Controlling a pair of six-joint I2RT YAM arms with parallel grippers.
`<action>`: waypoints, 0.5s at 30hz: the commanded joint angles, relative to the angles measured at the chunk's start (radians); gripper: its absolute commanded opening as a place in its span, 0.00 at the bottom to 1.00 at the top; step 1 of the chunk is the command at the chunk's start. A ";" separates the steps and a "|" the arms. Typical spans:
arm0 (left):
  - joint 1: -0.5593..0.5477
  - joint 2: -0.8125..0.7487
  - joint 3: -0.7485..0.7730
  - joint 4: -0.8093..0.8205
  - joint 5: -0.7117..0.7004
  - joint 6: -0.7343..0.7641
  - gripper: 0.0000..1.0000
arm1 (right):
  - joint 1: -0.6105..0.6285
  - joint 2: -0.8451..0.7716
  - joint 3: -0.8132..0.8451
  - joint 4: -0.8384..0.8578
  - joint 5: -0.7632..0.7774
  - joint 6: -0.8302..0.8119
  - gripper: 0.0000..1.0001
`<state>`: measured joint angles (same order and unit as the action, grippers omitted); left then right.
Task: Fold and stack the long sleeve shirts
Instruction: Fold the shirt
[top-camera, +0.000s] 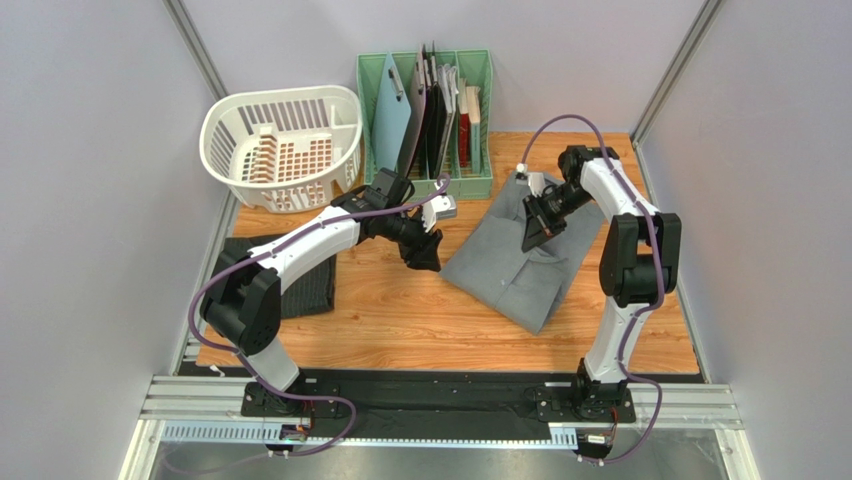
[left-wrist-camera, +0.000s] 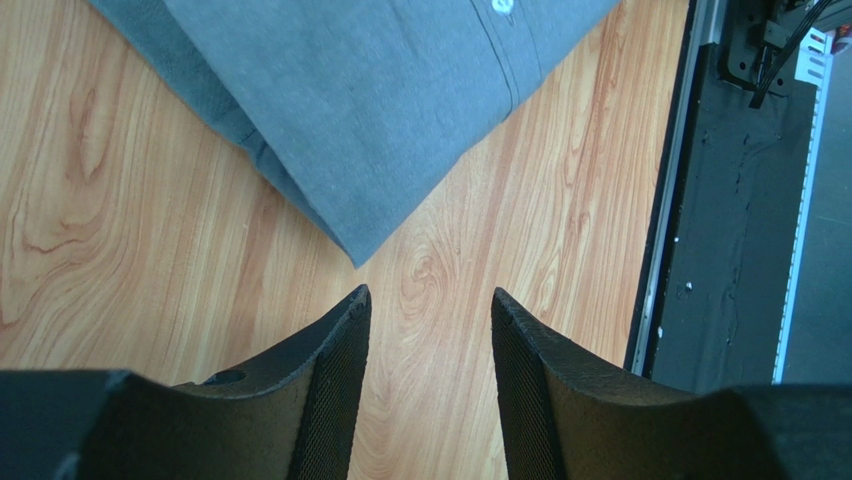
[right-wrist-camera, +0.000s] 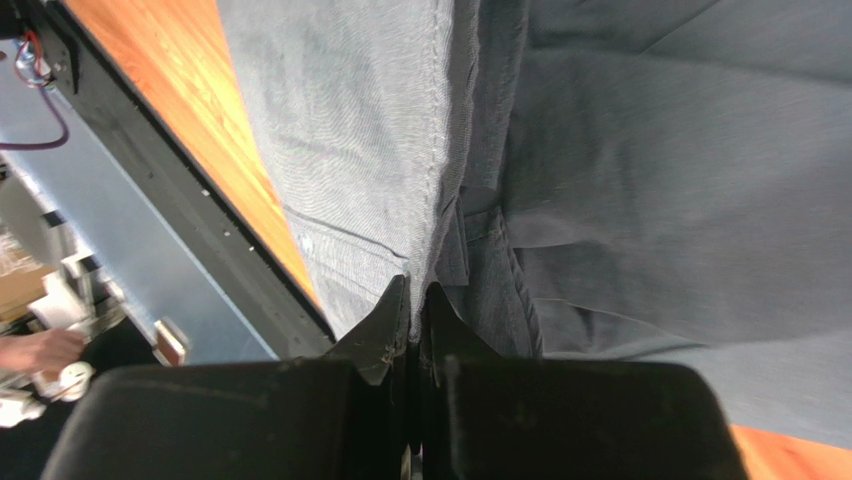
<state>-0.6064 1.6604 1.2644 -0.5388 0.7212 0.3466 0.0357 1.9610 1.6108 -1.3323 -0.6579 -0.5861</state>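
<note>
grey shirt (top-camera: 520, 260) is lying half folded right of centre on the wooden table (top-camera: 400, 330), seen from above, and the dark shirt (top-camera: 315, 290) is sitting folded at the left edge; stacking is looking not yet done. the left claw (left-wrist-camera: 428, 300), in its own camera, is hovering with fingers apart over bare wood, just short of the grey shirt's corner. the right claw (right-wrist-camera: 417, 290), in its camera, is pinching a fold of the grey shirt.
</note>
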 joint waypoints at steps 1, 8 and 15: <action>0.000 -0.024 0.006 0.016 0.029 0.015 0.54 | -0.057 0.009 0.092 -0.076 0.046 -0.081 0.00; 0.000 0.005 0.036 0.014 0.018 0.002 0.54 | -0.074 0.170 0.178 -0.010 0.122 -0.113 0.00; -0.003 0.033 0.053 0.028 0.047 -0.044 0.54 | -0.060 0.251 0.210 0.041 0.146 -0.083 0.00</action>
<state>-0.6064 1.6756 1.2728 -0.5381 0.7242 0.3416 -0.0383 2.2028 1.7645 -1.3235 -0.5388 -0.6708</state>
